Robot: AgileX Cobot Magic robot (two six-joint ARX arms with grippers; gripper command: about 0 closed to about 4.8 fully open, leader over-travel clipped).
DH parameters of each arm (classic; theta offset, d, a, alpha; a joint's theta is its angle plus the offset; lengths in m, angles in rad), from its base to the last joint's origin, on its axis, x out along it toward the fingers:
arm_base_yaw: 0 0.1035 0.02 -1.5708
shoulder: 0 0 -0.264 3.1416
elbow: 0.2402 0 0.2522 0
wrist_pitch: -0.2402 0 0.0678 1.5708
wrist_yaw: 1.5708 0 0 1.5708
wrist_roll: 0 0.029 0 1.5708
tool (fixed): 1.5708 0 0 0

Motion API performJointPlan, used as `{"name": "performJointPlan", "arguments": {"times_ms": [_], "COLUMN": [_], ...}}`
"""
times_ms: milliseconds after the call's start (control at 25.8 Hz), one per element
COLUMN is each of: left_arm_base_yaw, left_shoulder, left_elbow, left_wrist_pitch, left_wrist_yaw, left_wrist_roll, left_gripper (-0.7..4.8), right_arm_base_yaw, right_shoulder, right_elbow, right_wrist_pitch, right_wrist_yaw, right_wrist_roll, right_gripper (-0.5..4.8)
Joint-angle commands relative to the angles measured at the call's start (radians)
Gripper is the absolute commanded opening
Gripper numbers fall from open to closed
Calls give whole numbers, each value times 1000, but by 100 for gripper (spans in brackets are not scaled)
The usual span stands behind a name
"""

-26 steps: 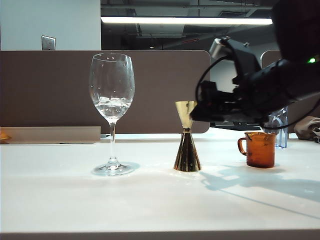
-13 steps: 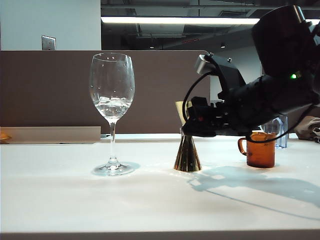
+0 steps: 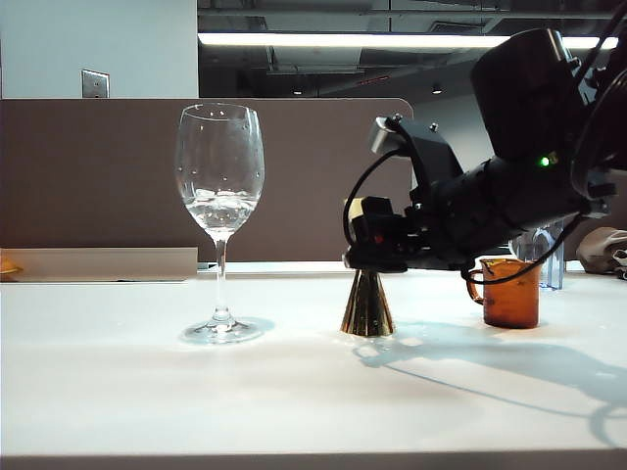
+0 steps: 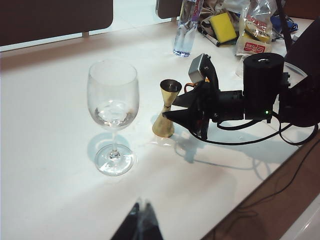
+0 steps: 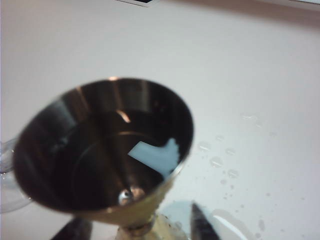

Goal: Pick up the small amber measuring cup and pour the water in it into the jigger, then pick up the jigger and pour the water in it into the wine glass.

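While the jigger (image 3: 367, 294) stands upright on the tabletop (image 3: 196, 392), its long axis vertical, the exterior view shows the right tool (image 3: 370, 257) level with its narrow waist, reaching in from the right; the wine glass (image 3: 219, 220) stands to the left and the small amber measuring cup (image 3: 509, 292) behind the arm. Left wrist view: right tool (image 4: 172, 114) at the waist of the jigger (image 4: 165, 110), left tool (image 4: 141, 220) well apart, closed and empty. Right wrist view: fingers (image 5: 202, 225) flank the jigger (image 5: 102, 145) below its upper cone; firm grasp cannot be confirmed.
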Motion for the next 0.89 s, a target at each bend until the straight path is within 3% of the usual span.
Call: {"name": "performJointPlan", "arguments": {"times_ms": [39, 348, 464, 658, 697, 735, 890], "left_arm_base_yaw": [-1, -1, -1, -1, -1, -1, -1], "left_shoulder": [0, 0, 0, 0, 0, 0, 0], "left_elbow": [4, 4, 4, 4, 4, 4, 4], "left_wrist_pitch": [8, 8, 8, 8, 8, 8, 8], "left_wrist_yaw": [3, 3, 3, 3, 3, 3, 3], "left_wrist_roll": [4, 4, 4, 4, 4, 4, 4], "left_gripper": [-2, -2, -2, -2, -2, -2, -2], "right_arm_base_yaw": [0, 0, 0, 0, 1, 1, 1], "right_shoulder": [5, 6, 11, 11, 11, 11, 11], "right_elbow": [7, 10, 21, 25, 25, 25, 25], "right_wrist_pitch": [13, 26, 26, 25, 24, 24, 24], "right_wrist_yaw": [-2, -2, -2, -2, -3, -3, -5], "right_wrist_roll": [0, 0, 0, 0, 0, 0, 0], "right_gripper": [198, 196, 144, 138, 92, 84, 84]}}
